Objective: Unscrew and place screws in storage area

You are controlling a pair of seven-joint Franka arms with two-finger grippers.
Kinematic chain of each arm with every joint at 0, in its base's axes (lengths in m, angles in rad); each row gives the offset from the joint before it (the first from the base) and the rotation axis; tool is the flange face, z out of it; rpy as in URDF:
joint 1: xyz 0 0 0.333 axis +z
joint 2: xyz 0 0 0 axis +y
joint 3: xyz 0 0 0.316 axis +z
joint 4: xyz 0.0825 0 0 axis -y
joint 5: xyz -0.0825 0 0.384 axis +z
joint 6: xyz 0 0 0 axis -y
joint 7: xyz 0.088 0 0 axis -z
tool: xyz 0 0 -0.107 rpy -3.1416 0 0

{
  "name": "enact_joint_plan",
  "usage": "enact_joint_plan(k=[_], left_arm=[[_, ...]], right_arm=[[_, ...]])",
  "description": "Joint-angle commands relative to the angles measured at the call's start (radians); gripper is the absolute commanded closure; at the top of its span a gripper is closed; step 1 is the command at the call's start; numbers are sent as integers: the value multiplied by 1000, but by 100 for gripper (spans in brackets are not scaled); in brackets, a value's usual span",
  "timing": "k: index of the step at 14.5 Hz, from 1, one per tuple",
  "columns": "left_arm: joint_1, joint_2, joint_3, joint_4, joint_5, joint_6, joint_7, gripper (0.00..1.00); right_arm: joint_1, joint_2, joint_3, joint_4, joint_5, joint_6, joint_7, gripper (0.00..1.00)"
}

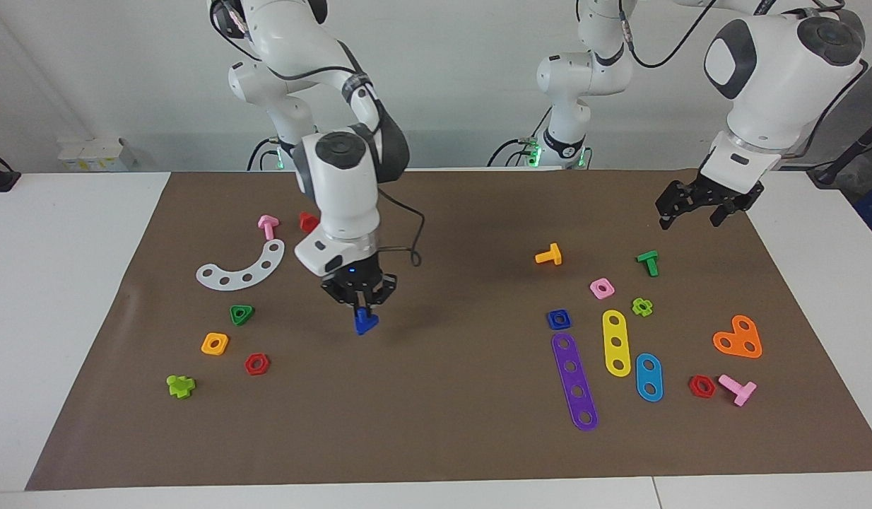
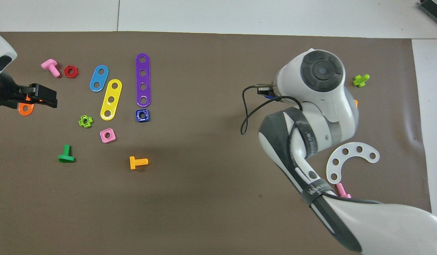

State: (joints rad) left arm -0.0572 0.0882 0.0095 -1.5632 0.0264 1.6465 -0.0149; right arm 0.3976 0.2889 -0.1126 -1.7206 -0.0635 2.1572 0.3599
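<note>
One dark-blue screw (image 1: pixel 366 322) hangs clamped in the right gripper (image 1: pixel 360 305) above the brown mat (image 1: pixel 450 424); the left gripper (image 1: pixel 704 203), fingers spread, waits over the mat's edge.

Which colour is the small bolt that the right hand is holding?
Dark blue. The bolt in the right hand shows best in the facing view.

Worktop: you have a white table (image 1: pixel 68 297) under a brown mat (image 1: pixel 450 410).
Right arm's end: white curved strip (image 1: pixel 242 268), green triangular nut (image 1: pixel 242 314), orange nut (image 1: pixel 215 343), lime cross piece (image 1: pixel 180 385).
Left arm's end: purple strip (image 1: pixel 574 381), yellow strip (image 1: pixel 615 342), blue square nut (image 1: pixel 558 319), orange heart plate (image 1: pixel 738 338).
</note>
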Motion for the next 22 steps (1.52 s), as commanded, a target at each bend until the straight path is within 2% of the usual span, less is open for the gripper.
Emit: enact_joint_plan(k=[1, 4, 7, 13, 18, 19, 20, 22], left_arm=[[8, -33, -6, -40, 17, 21, 3, 0], [8, -33, -6, -38, 17, 21, 3, 0], [8, -33, -6, -40, 17, 21, 3, 0], [8, -33, -6, -40, 17, 21, 3, 0], [8, -33, -6, -40, 17, 21, 3, 0], [8, -33, -6, -40, 17, 21, 3, 0], [8, -33, -6, -40, 17, 21, 3, 0], [8, -33, -6, -40, 17, 21, 3, 0]], right_arm=[[-87, -118, 19, -241, 4, 100, -111, 100], [-216, -131, 21, -364, 10, 225, -261, 100], [-247, -120, 21, -416, 74, 285, -306, 100], [-270, -105, 18, -441, 80, 316, -392, 100], [-266, -86, 18, -441, 80, 331, -395, 100], [-267, -86, 16, -441, 80, 331, -395, 53], [-270, -85, 16, -441, 80, 331, -395, 1], [-270, -85, 16, -416, 80, 328, -384, 0]])
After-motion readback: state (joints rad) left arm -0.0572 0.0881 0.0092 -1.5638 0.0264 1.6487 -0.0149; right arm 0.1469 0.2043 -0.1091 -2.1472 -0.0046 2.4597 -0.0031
